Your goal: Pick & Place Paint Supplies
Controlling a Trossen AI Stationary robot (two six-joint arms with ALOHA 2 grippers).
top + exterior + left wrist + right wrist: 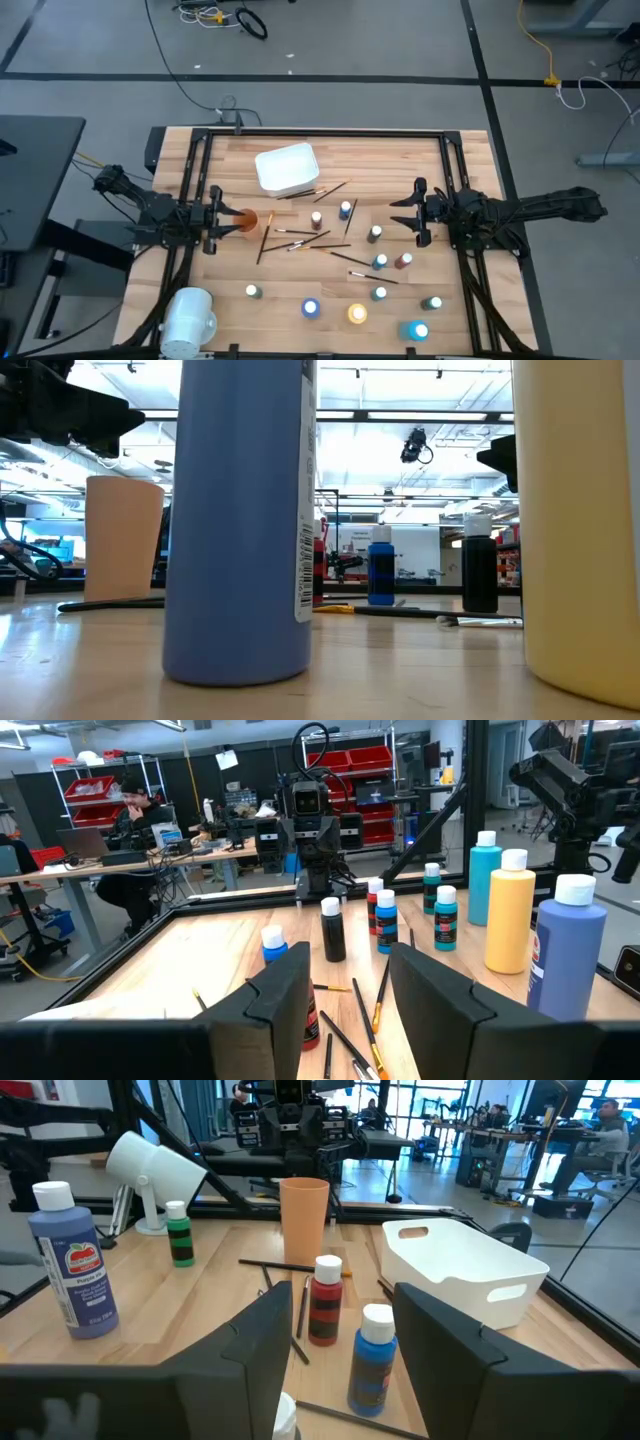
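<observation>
Paint bottles [346, 209] stand scattered over the table's [450, 320] middle and near half, brushes [300, 243] lying loose among them. White tub [288, 168] sits at the far side, orange cup [246, 221] just by the left gripper [214, 222]. Left gripper at the left edge, jaws apart, empty. Right gripper [418, 212] at the right edge, jaws apart, empty. Risk: bottles stand close together, so a descending finger could tip a neighbour; brushes probably lie too flat for a sure pinch and may roll.
</observation>
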